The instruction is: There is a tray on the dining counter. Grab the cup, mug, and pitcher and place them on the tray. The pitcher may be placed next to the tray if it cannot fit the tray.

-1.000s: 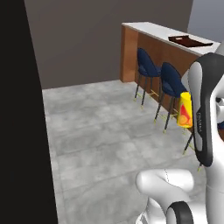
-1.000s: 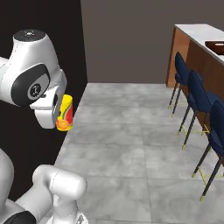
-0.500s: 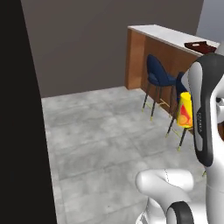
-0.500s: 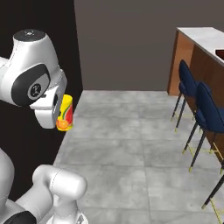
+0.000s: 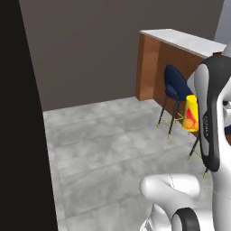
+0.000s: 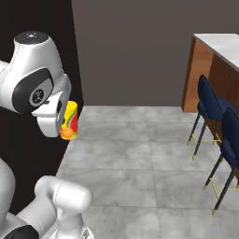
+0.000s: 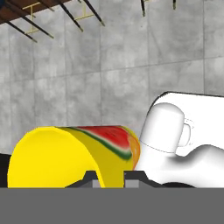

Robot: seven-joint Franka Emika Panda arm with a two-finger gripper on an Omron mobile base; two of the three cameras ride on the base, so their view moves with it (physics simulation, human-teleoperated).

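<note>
My gripper (image 7: 108, 178) is shut on the cup (image 7: 74, 153), a yellow handleless tumbler with a red-orange mark. I hold it in the air over the grey tiled floor, close to my own arm. The cup (image 5: 191, 113) shows beside the arm in the left base view, and the cup (image 6: 70, 122) sits against the white hand in the right base view. The dining counter (image 5: 180, 43), marble-topped with a brown wood front, stands ahead to the right, and its near end (image 6: 219, 44) shows in the right base view. A sliver of the tray shows above the arm in the left base view; the mug and the pitcher are out of view.
Dark blue stools on thin black legs stand along the counter front: one whole stool (image 5: 176, 88) and the legs of another in the left base view, two stools (image 6: 210, 100) (image 6: 231, 140) in the right. A black panel (image 5: 18, 135) rises on the left. Open grey floor (image 6: 140, 158) lies between.
The whole picture has shifted as the base drives: counter and stools have slid toward the right edge and look nearer. The cup stays gripped in the same place beside the arm.
</note>
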